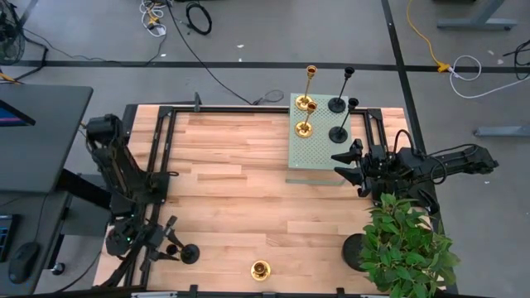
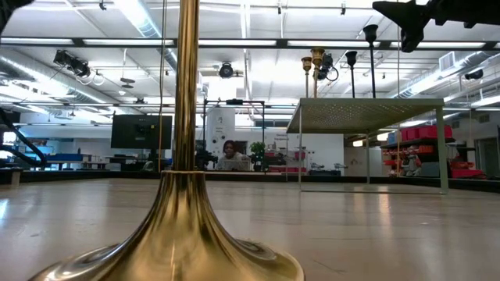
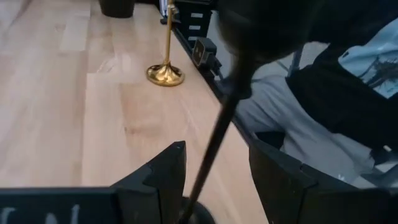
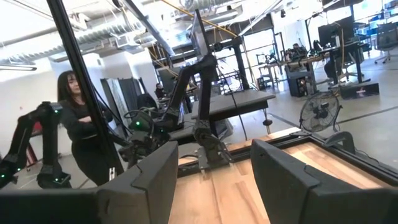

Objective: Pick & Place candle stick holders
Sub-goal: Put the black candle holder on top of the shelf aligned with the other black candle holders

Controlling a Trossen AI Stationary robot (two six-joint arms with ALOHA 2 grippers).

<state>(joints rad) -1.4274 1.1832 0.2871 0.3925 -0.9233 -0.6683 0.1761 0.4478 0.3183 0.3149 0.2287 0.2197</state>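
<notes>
On the wooden counter, the left end effector sits at the lower left of the high view, its fingers spread apart on either side of the thin stem of a matte black metal candlestick with a round base. In the left wrist view the stem rises between the two fingers with a gap on each side, so nothing is gripped yet. A shiny gold candlestick stands alone at the bottom centre of the high view.

The raised perforated green platform at upper right already carries two gold candlesticks and two black ones. The right end effector hovers at the platform's lower right edge, open and empty, beside the green potted plant.

The step in hand looks like grasping the black candlestick. To do it well, centre the stem between the fingers, close low near the base so the piece does not swing, then lift straight up before carrying it across, keeping clear of the gold one nearby.
</notes>
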